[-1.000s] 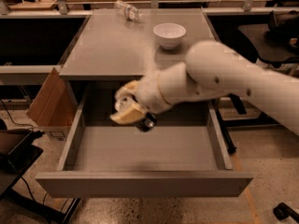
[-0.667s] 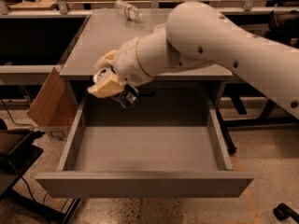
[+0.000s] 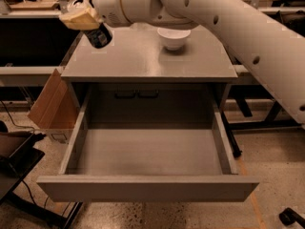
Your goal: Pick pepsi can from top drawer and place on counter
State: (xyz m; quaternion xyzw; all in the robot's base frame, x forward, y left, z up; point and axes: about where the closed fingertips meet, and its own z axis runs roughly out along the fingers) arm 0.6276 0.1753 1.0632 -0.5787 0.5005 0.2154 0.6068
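Observation:
My gripper (image 3: 88, 24) is at the upper left, above the left rear part of the counter (image 3: 143, 61). It is shut on the pepsi can (image 3: 98, 36), a small dark can that hangs tilted below the tan fingers (image 3: 78, 19), well above the counter surface. The top drawer (image 3: 147, 156) stands pulled fully out below the counter, and its grey floor holds nothing. My white arm sweeps across the top right of the view.
A white bowl (image 3: 174, 37) stands on the counter's rear middle, right of the can. A brown cardboard box (image 3: 52, 106) leans at the cabinet's left side. Dark side benches flank the cabinet. A black object (image 3: 14, 154) sits at lower left.
My gripper has lifted the can out of the drawer and carried it up and to the left, over the counter's left rear.

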